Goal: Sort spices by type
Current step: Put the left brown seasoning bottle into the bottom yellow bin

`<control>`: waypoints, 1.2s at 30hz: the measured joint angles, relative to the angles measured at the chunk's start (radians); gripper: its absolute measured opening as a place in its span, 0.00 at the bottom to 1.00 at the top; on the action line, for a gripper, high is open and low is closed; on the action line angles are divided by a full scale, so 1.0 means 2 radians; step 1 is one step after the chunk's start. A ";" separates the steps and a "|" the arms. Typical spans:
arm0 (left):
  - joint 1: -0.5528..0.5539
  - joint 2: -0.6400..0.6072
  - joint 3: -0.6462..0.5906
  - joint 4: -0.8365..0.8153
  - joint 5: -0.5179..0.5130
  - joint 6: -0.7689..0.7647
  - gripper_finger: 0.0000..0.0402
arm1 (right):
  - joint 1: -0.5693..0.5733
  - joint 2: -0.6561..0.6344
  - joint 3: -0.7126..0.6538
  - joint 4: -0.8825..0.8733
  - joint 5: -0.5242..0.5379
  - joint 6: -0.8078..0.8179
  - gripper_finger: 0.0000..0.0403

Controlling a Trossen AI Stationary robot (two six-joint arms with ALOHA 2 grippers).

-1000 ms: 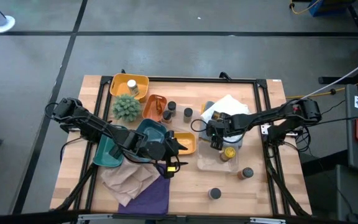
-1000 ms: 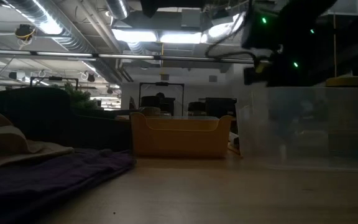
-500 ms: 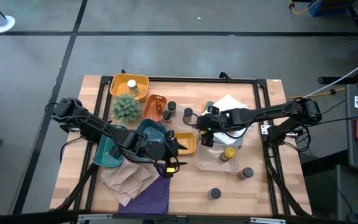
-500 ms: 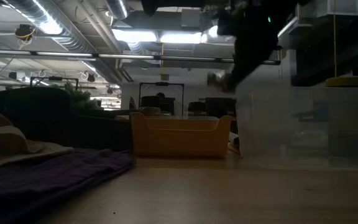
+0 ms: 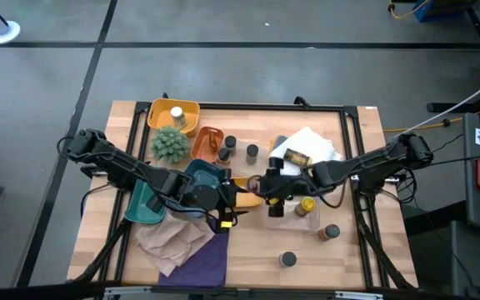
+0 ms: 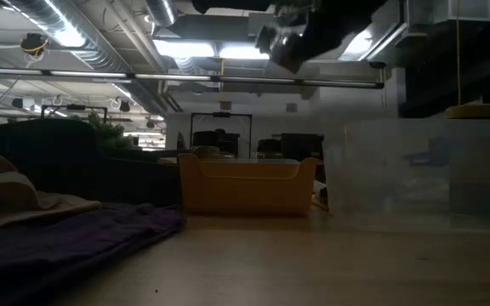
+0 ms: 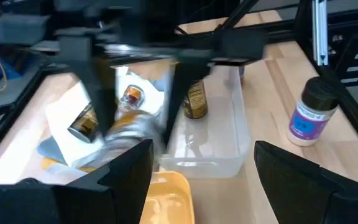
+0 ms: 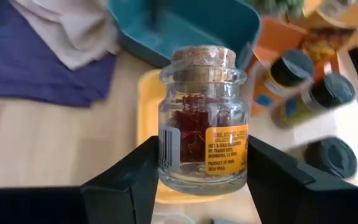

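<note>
Beside the clear bin point(image 5: 300, 218), on its yellow-tray side, the right gripper point(image 5: 274, 188) is clamping a cork-stoppered saffron jar point(image 8: 202, 121), having carried it away from above the bin toward the small yellow tray point(image 5: 247, 193). That tray is probably becoming this spice's place. The left gripper point(image 7: 204, 180) is idling, fingers spread, beside the same tray.

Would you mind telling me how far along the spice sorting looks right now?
Partly done: one jar sits in the far yellow tray and a yellow-lidded jar in the clear bin. In hand: the right gripper holds a cork-stoppered jar above the small yellow tray. Left: dark-lidded jars on the table, two more near its front. The left gripper waits open.
</note>
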 joint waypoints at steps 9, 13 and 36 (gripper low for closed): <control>0.008 0.000 0.000 0.001 -0.006 0.000 0.65 | 0.042 0.000 0.000 0.016 0.017 -0.008 0.51; 0.008 0.000 0.000 0.002 -0.006 -0.001 0.65 | 0.053 0.000 0.000 0.036 0.034 -0.008 0.50; 0.008 0.001 0.000 0.008 -0.005 -0.015 0.58 | 0.052 0.000 0.000 0.089 0.028 -0.012 0.51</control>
